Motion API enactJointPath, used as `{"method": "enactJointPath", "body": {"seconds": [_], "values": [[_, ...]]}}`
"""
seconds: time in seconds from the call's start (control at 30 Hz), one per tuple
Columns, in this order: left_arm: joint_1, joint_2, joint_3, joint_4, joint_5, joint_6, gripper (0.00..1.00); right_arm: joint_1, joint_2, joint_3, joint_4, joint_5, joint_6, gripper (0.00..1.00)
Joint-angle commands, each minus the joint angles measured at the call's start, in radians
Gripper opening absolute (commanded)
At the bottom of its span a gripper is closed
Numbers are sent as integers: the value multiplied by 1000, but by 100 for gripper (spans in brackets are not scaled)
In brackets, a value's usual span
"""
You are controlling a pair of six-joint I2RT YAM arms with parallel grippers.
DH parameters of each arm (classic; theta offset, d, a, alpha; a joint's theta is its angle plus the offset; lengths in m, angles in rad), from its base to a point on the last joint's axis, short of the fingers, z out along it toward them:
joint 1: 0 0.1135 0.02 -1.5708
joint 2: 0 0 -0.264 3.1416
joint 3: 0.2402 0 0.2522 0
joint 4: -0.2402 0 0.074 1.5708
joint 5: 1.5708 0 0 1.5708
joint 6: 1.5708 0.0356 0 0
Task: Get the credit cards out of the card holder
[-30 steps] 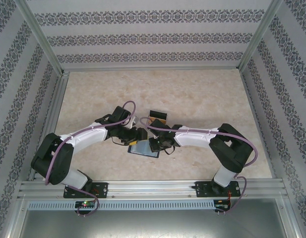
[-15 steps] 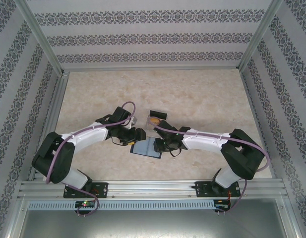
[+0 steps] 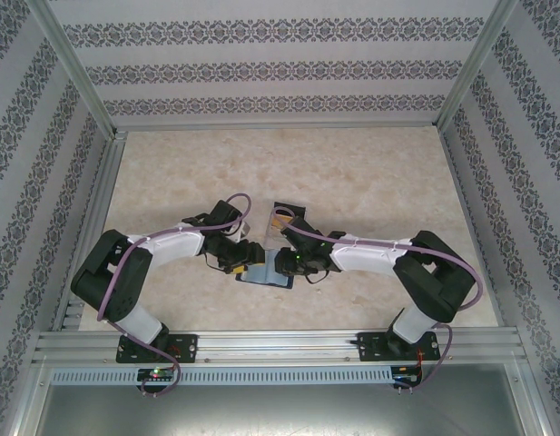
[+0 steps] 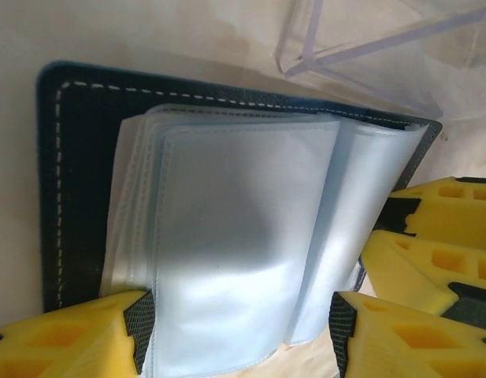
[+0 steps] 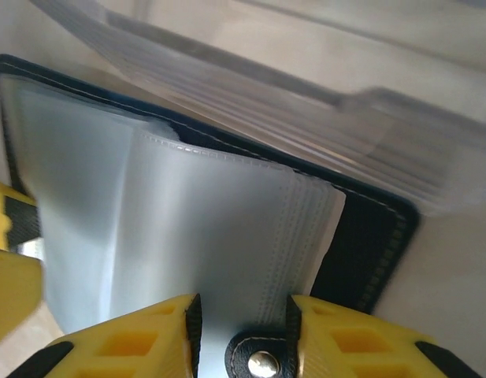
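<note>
Card holder point(image 3: 261, 275) lies open, long axis running left to right.

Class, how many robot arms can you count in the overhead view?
2: the left arm reaches in from the left, the right arm from the right, both at the open card holder.

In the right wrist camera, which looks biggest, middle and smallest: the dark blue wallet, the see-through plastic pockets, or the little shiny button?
Largest: dark navy stitched card holder, lying open underneath.
Next: clear frosted plastic pockets, covering most of it.
Smallest: small round silver snap button, even though nearest the camera.
</note>
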Motion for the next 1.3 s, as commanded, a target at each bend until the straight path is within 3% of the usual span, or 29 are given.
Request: {"method": "enactJointPath", "body": {"seconds": [0.0, 0.37, 0.53, 0.7, 0.8, 0.87, 1.0, 1.03, 1.07, 1.27], "values": [[2, 34, -17, 6, 2, 7, 64, 6, 39, -20, 170, -88, 43, 36], [2, 16, -16, -3, -7, 8, 64, -21, -34, -55, 257, -122, 54, 32], [3, -18, 0, -36, -35, 9, 64, -38, -117, -72, 161, -62, 15, 33], [33, -115, 42, -105, -87, 13, 73, -77, -272, -118, 35, 52, -29, 38], [71, -185, 77, -163, -151, 21, 87, -98, -387, -119, -92, 175, -84, 42], [98, -234, 103, -210, -225, 29, 100, -116, -473, -135, -139, 246, -119, 51], [144, -319, 139, -287, -417, 40, 99, -193, -623, -172, -200, 317, -186, 60], [155, -335, 145, -299, -462, 40, 99, -210, -656, -179, -211, 337, -202, 68], [166, -354, 150, -309, -518, 38, 99, -229, -692, -189, -219, 360, -221, 95], [199, -439, 137, -296, -863, 105, 99, -317, -863, -235, -236, 593, -363, 98]]}}
